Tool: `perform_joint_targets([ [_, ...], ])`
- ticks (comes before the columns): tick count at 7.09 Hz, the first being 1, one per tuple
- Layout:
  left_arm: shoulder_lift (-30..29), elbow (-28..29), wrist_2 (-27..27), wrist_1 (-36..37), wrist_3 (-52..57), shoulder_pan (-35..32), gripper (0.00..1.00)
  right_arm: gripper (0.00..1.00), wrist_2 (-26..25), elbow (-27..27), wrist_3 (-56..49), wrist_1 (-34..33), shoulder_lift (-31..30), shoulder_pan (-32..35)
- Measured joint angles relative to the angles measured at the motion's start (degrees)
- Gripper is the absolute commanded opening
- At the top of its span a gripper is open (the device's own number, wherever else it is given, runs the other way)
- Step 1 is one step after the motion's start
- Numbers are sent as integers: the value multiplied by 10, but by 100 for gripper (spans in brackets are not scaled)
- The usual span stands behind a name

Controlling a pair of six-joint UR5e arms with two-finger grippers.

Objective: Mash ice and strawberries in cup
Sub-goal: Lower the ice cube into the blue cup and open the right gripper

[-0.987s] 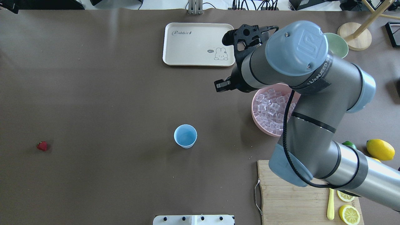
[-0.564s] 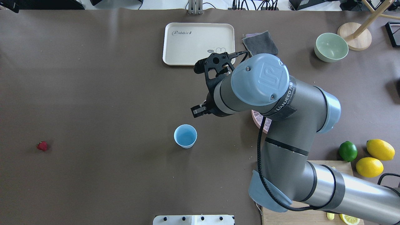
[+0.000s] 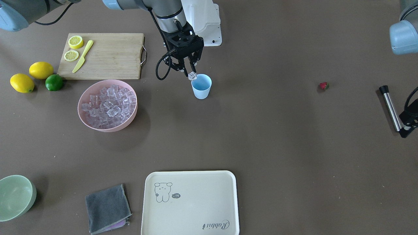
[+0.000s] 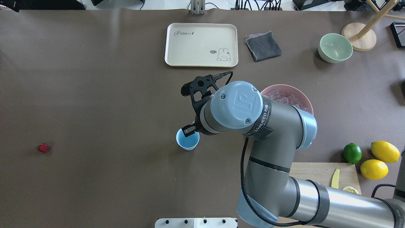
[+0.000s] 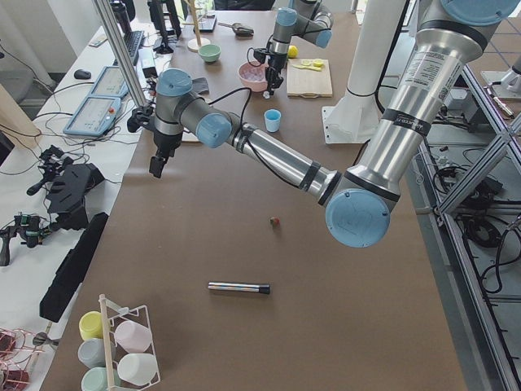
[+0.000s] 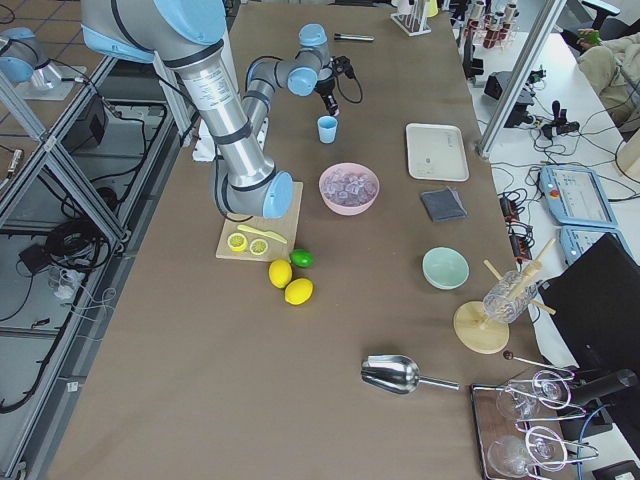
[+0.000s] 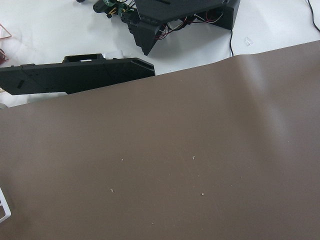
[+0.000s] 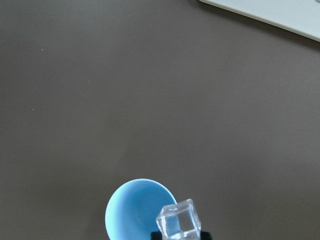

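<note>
- Right arm (image 4: 284, 148): silver-grey tube links, pale blue rounded joint housings, black rings at the seams.
- Cap (image 4: 236, 104): pale blue disc with an embossed S-shaped logo and three small screws.
- Band (image 4: 264, 118): black strap with white lettering, wrapped below the cap.
- Cable (image 4: 241, 174): black, running loose along the links. A second thin black lead sits at the wrist.
- Right hand (image 3: 190, 72): black open-frame body with round holes and two slim fingers.
- Left arm (image 5: 277, 159): same silver tubes and pale blue housings, with black rings on the long link.
- Left hand (image 5: 155, 167): black, too small for detail.
- Base (image 3: 209, 19): white moulded block on the surface.
</note>
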Motion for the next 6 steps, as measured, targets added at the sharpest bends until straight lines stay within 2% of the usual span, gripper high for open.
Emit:
perform_joint_targets([
  [4,6,-10,0,1,-1,0,98,0,-23,-56,0,79,1,-23],
  [6,6,-11,1,0,-19,0,98,0,-36,-58,-1,101,1,-35],
])
